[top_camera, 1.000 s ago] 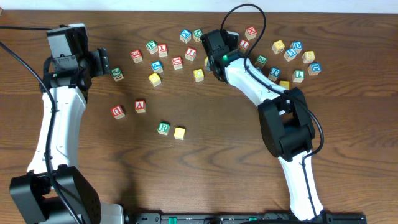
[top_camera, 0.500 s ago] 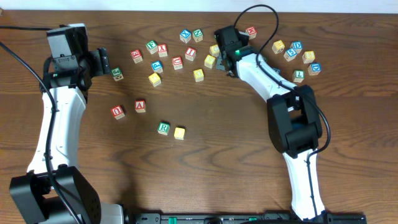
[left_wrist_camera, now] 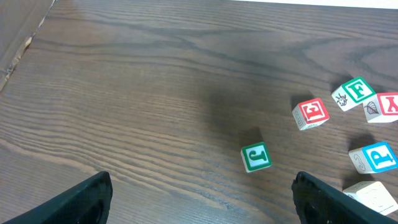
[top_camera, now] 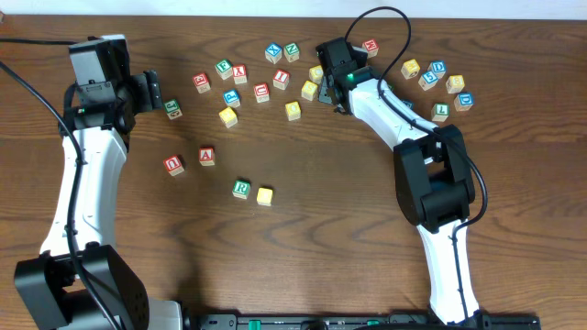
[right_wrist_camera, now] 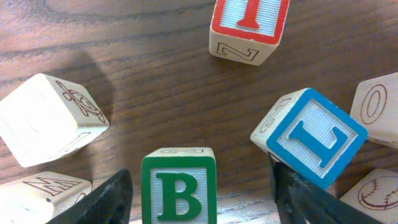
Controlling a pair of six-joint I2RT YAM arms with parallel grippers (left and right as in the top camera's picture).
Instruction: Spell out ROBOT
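Observation:
A green R block [top_camera: 240, 189] and a yellow block [top_camera: 265, 195] sit side by side at mid-table. My right gripper [top_camera: 341, 97] is open among the far blocks. In the right wrist view a green B block [right_wrist_camera: 179, 186] stands between its open fingers [right_wrist_camera: 202, 196], with a gap on each side. A blue L block [right_wrist_camera: 309, 134] touches the right finger. A red-lettered block [right_wrist_camera: 249, 25] lies ahead. My left gripper [top_camera: 152, 92] is open and empty [left_wrist_camera: 202, 205], with a green J block [left_wrist_camera: 256, 156] just ahead of it.
Red A [top_camera: 207, 156] and another red block [top_camera: 173, 164] lie left of the R. Several loose blocks spread along the far side [top_camera: 261, 78] and far right [top_camera: 438, 82]. A plain-faced block [right_wrist_camera: 50, 118] and an M block [right_wrist_camera: 37, 199] flank my right gripper's left finger.
My right arm shifted slightly to the right, then held still. The left arm has not moved.

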